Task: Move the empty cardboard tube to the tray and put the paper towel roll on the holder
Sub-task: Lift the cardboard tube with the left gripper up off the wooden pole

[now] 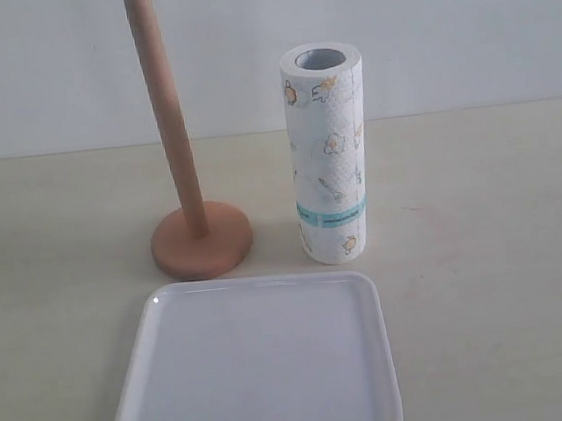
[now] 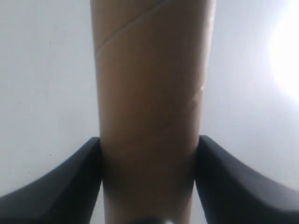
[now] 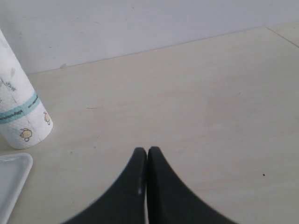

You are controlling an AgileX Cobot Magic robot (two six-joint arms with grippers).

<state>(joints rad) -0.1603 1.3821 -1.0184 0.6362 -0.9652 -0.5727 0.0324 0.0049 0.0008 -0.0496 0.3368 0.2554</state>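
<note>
In the left wrist view the brown cardboard tube (image 2: 149, 93) fills the middle, and my left gripper (image 2: 148, 144) is shut on it, one black finger pressed to each side, against a pale wall. Neither the tube nor either gripper shows in the exterior view. There the wooden holder (image 1: 176, 151) stands bare on its disc base, with the printed paper towel roll (image 1: 329, 155) upright just to its right and the white tray (image 1: 257, 369) in front of both. My right gripper (image 3: 147, 151) is shut on nothing, low over the table to the right of the roll (image 3: 18, 112).
The pale tabletop (image 1: 496, 248) runs back to a white wall. A corner of the tray (image 3: 11, 179) shows in the right wrist view beside the roll's base.
</note>
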